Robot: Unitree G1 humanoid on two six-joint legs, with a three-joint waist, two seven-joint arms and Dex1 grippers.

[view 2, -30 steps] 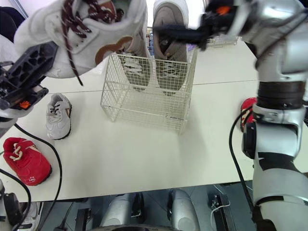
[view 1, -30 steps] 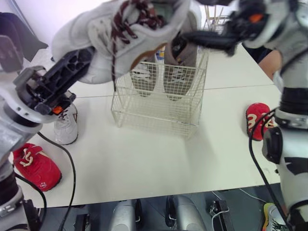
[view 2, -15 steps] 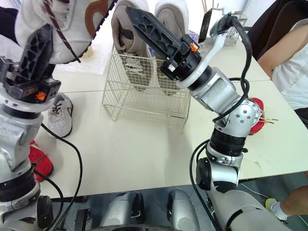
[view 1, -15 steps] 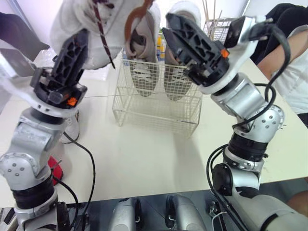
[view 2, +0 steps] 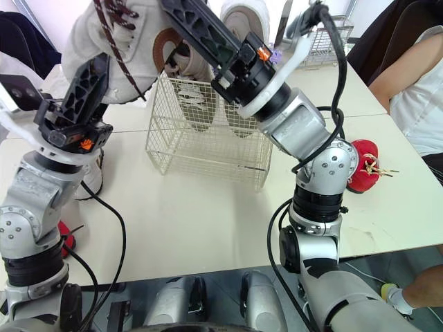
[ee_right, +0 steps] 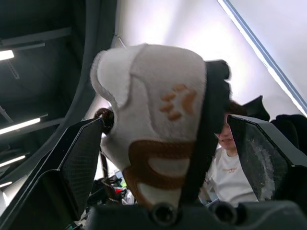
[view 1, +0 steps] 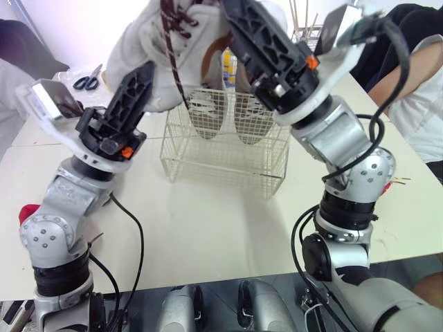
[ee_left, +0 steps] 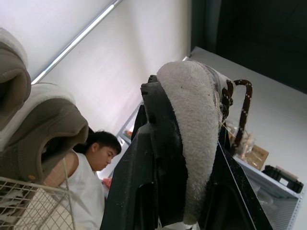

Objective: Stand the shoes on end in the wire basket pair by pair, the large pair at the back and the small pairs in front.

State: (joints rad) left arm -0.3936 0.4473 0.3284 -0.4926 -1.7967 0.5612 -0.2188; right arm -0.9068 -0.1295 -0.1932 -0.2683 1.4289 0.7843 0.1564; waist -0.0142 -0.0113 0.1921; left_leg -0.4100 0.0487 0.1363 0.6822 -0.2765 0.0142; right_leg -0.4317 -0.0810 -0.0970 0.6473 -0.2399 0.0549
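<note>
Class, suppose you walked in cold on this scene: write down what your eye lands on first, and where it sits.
A white shoe with dark red laces is held high over the wire basket, the jaws of the left gripper clamped on it and the right gripper open around it. Two large taupe shoes stand on end at the basket's back. A red shoe lies on the table at the right.

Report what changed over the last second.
The left gripper, shut on the white shoe, has tipped it from lying across to more upright by the basket. The right gripper drew back, then closed in on the shoe's other side. The large pair stays on end in the basket.
</note>
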